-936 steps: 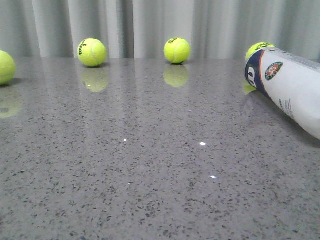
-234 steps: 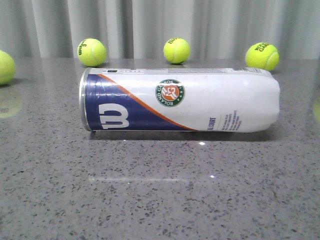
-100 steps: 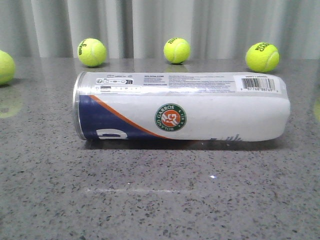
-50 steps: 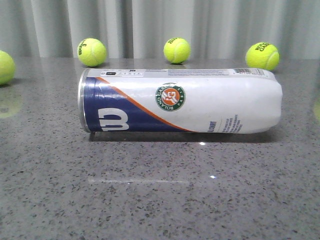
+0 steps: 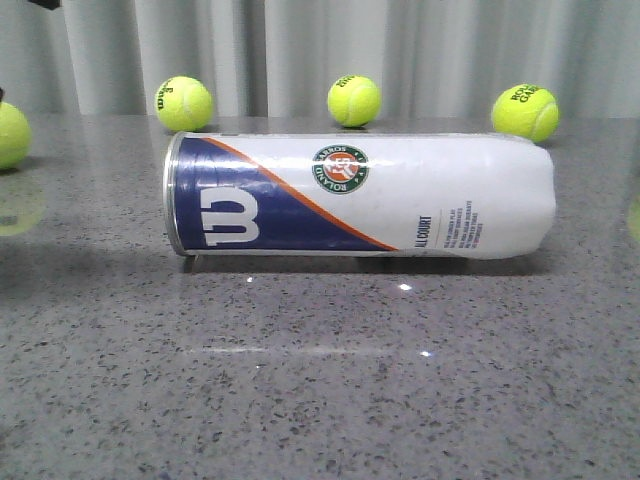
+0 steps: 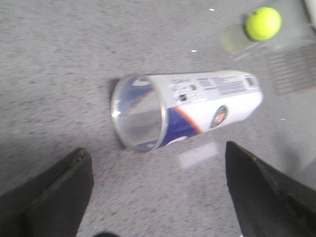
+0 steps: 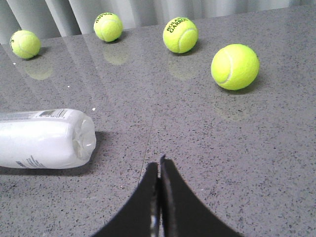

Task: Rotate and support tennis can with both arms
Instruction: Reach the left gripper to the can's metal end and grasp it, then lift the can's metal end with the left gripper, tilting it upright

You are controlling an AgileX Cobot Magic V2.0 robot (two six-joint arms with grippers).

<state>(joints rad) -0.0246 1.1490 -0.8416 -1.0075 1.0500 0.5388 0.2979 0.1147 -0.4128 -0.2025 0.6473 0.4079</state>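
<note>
The tennis can [image 5: 360, 196] lies on its side across the middle of the grey table, silver rim to the left, navy Wilson panel and round logo facing me. In the left wrist view the tennis can [image 6: 190, 109] shows its open mouth, empty inside. My left gripper [image 6: 158, 170] hovers off that mouth end, open wide, touching nothing. In the right wrist view my right gripper [image 7: 159, 163] is shut and empty, a short way off the can's closed white end [image 7: 47, 138]. Only the tip of my left gripper appears in the front view.
Three tennis balls [image 5: 184, 104] [image 5: 354, 100] [image 5: 524, 111] line the back of the table before a grey curtain. Another ball [image 5: 12, 134] sits at the far left edge. A loose ball [image 7: 234, 66] lies near the right gripper.
The can has rolled about its long axis, the Wilson panel turning further into view and the barcode side out of sight. It stays lying across the middle.
</note>
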